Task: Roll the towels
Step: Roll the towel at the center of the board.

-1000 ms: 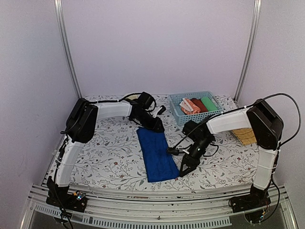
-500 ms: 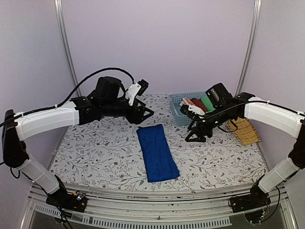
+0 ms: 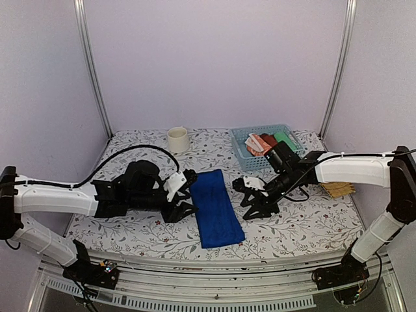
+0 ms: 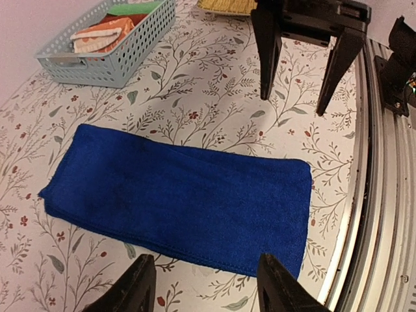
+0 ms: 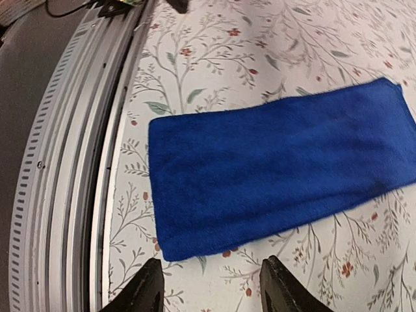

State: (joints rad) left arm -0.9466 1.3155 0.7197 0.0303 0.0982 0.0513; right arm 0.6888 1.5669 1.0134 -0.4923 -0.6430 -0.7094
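The blue towel (image 3: 214, 208) lies flat and unrolled on the flowered table, its long sides facing the two arms. My left gripper (image 3: 184, 209) hovers low beside its left long edge, open, with nothing between its fingers (image 4: 133, 292); the blue towel (image 4: 182, 201) fills that wrist view. My right gripper (image 3: 252, 199) stands open by the right long edge, near the blue towel's (image 5: 279, 166) near corner, and holds nothing. An orange-salmon towel (image 3: 255, 144) lies rolled in the basket (image 3: 242, 156).
The light blue basket at the back right also holds a red roll (image 3: 270, 142) and a green roll (image 3: 285, 140). A cream cup (image 3: 177, 139) stands at the back. A yellow mat (image 3: 338, 189) lies at the right edge. The metal rail (image 3: 214, 276) runs along the near edge.
Both arms rose from the towel and now hover above the table on either long side of it. Both grippers opened wider. The towel has not moved.
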